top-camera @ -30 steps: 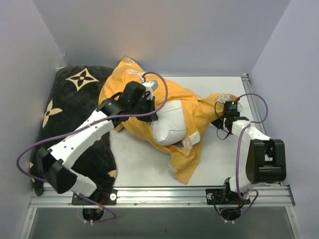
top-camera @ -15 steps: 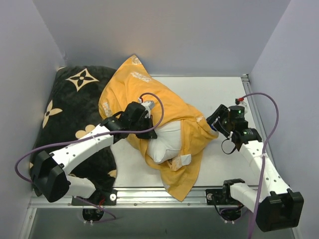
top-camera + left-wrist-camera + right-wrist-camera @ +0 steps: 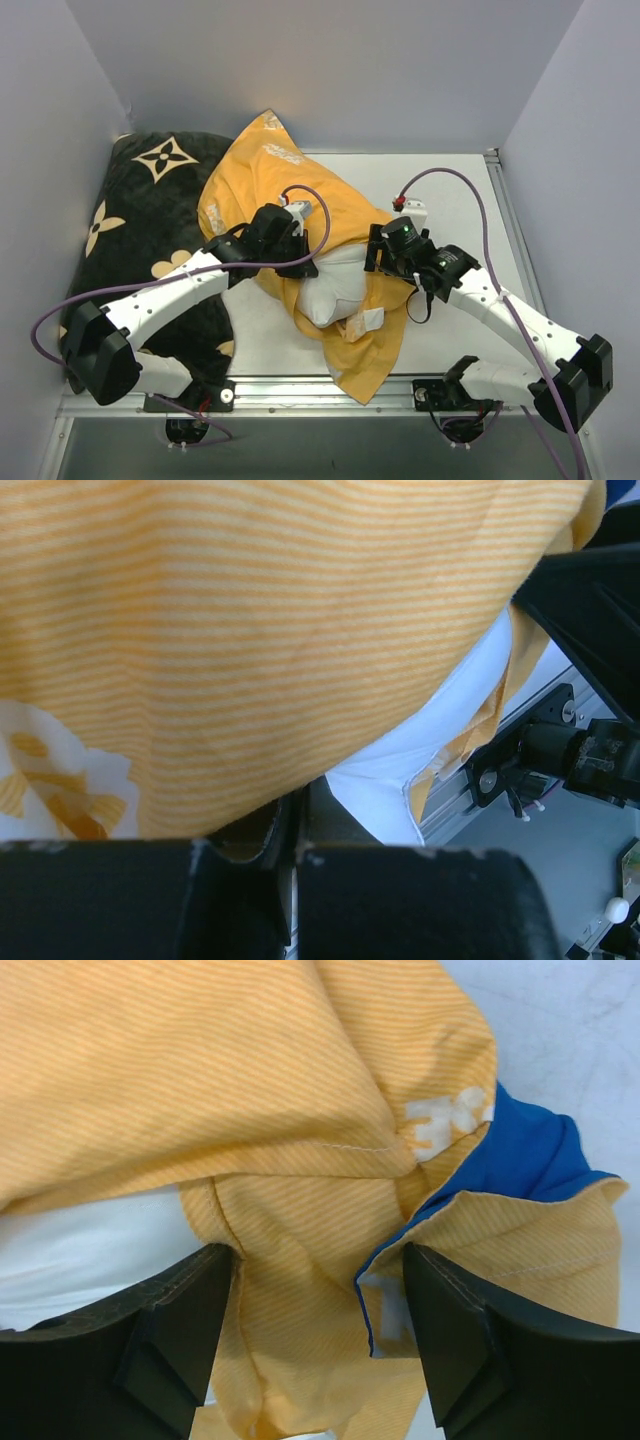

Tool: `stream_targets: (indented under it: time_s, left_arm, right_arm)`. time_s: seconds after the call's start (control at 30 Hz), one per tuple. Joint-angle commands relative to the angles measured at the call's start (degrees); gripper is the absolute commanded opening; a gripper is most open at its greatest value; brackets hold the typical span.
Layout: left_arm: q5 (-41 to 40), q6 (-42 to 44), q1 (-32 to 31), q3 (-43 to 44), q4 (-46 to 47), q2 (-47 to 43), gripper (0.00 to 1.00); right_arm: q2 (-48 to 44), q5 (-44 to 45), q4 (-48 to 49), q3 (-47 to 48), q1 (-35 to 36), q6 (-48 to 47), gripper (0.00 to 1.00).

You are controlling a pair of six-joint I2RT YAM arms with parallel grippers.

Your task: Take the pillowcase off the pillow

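Note:
The orange-yellow pillowcase (image 3: 280,180) lies crumpled mid-table, draped over the white pillow (image 3: 335,285), whose near end sticks out. My left gripper (image 3: 303,265) is shut at the seam where cover meets pillow; in the left wrist view (image 3: 297,825) orange fabric (image 3: 250,630) hangs over the closed fingers and the white pillow (image 3: 440,730) lies beside them. My right gripper (image 3: 375,258) is open. In the right wrist view it (image 3: 320,1330) straddles a fold of the pillowcase (image 3: 250,1080), with the blue face (image 3: 530,1150) turned out and the pillow (image 3: 80,1250) at left.
A large black cushion (image 3: 140,220) with beige flower motifs fills the left side, under my left arm. Bare white table (image 3: 450,185) shows at the right. A metal rail (image 3: 320,388) runs along the near edge. Grey walls close in on three sides.
My right gripper let go of the pillowcase's right corner, swung out, then came left over the bundle, open. My left gripper dragged pillow and cover toward the near edge.

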Motion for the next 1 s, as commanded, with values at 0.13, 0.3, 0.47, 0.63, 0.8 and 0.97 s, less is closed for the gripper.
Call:
stream_targets:
  time_s: [0.13, 0.3, 0.47, 0.63, 0.8, 0.97]
  left_arm:
    - [-8.2, 2.3, 1.7, 2.6, 0.3, -3.1, 0.00]
    - [-9.0, 2.7, 2.1, 3.0, -1.6, -5.8, 0.00]
    - [-9.3, 2.1, 2.9, 3.2, -3.1, -10.2, 0.00]
    - [-11.1, 2.7, 3.4, 5.6, -7.3, -15.4, 0.00]
    - [-13.4, 3.5, 4.3, 9.6, -11.8, -18.2, 0.00]
    - [-13.9, 2.6, 4.8, 11.6, -12.3, -19.0, 0.00]
  right_arm:
    - [-0.5, 10.8, -8.4, 0.9, -6.8, -1.5, 0.39]
    - [-2.6, 9.7, -8.9, -1.3, -16.0, -2.6, 0.20]
    - [0.9, 2.0, -5.4, -3.5, -26.7, -2.4, 0.06]
    - [7.7, -7.2, 6.7, -7.5, -32.9, -0.9, 0.00]
    - [14.6, -13.7, 14.7, -7.7, -36.8, -0.5, 0.00]
    - [16.8, -18.8, 19.2, -8.4, -36.9, 0.8, 0.00]
